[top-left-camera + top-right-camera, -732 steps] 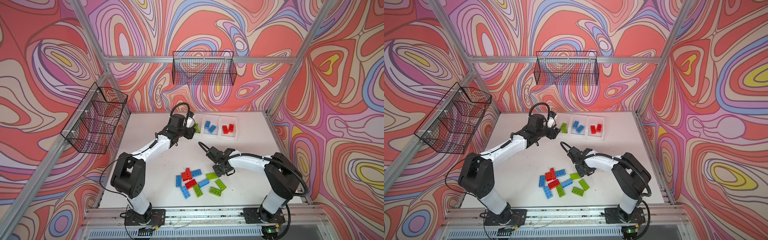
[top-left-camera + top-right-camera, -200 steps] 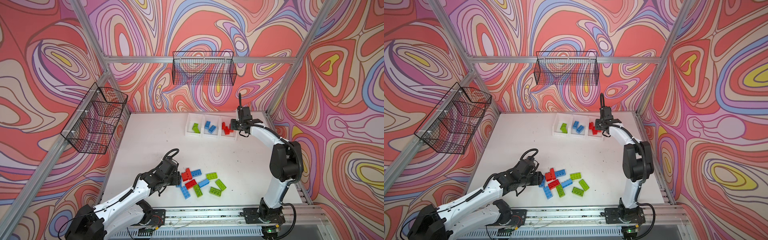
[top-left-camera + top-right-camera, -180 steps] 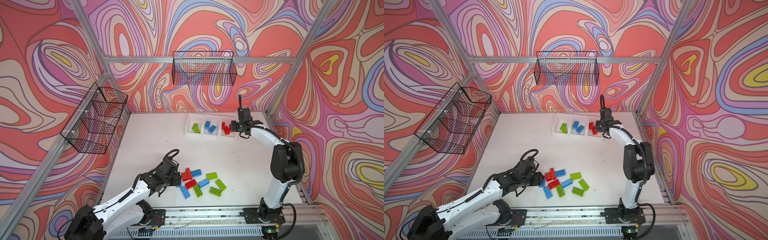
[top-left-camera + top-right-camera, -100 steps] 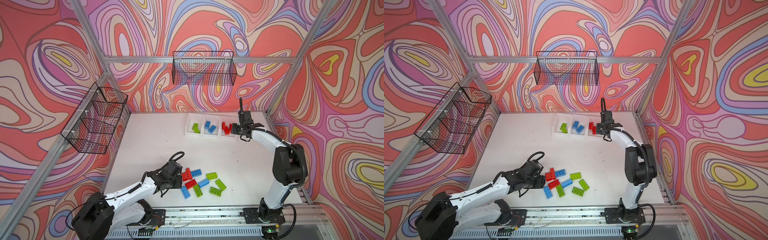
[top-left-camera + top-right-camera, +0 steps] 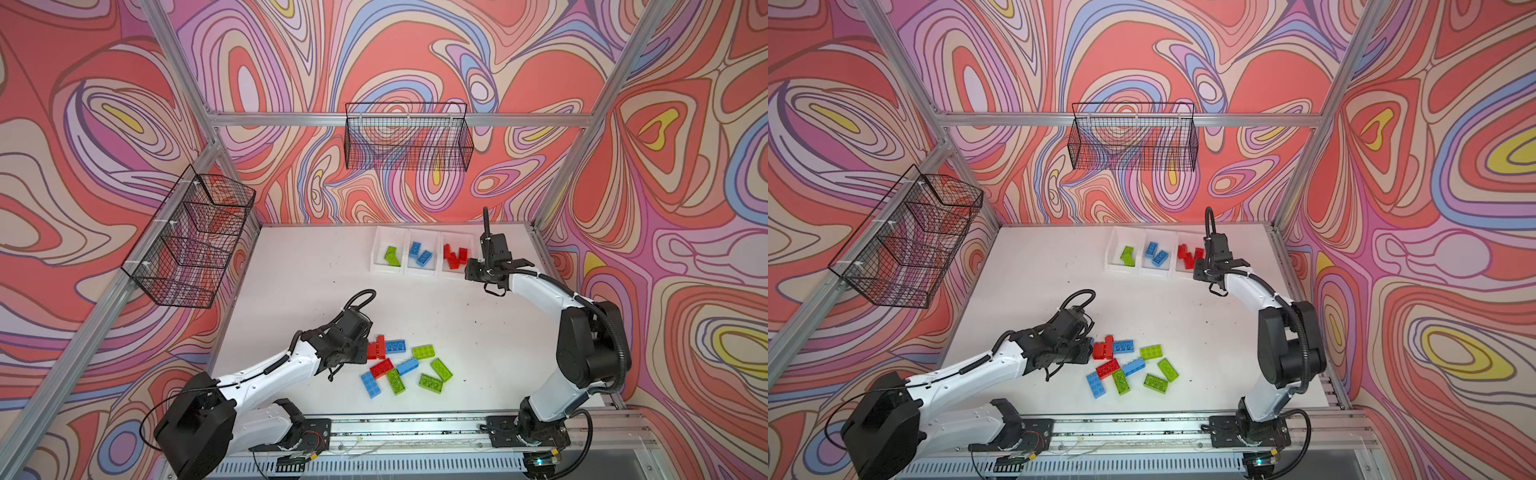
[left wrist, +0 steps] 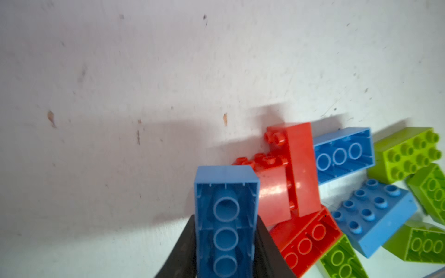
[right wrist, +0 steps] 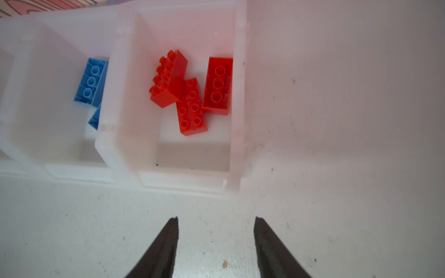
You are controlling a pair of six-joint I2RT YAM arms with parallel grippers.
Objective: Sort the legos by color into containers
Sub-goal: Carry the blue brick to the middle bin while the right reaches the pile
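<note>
Blue brick (image 6: 225,190) partly cut off at the edge, left gripper (image 6: 225,219) pinching it beside the loose pile (image 6: 370,211), right gripper (image 7: 216,220) spread wide, near the red-brick bin (image 7: 237,101).

Setting: robotics lab cell. I work inside an aluminium frame (image 5: 291,119) around a white table (image 5: 299,266); swirl-printed wall panels (image 5: 83,124) on three sides, black wire baskets (image 5: 409,143), my two arms (image 5: 270,372) mounted on a front rail (image 5: 415,428).
</note>
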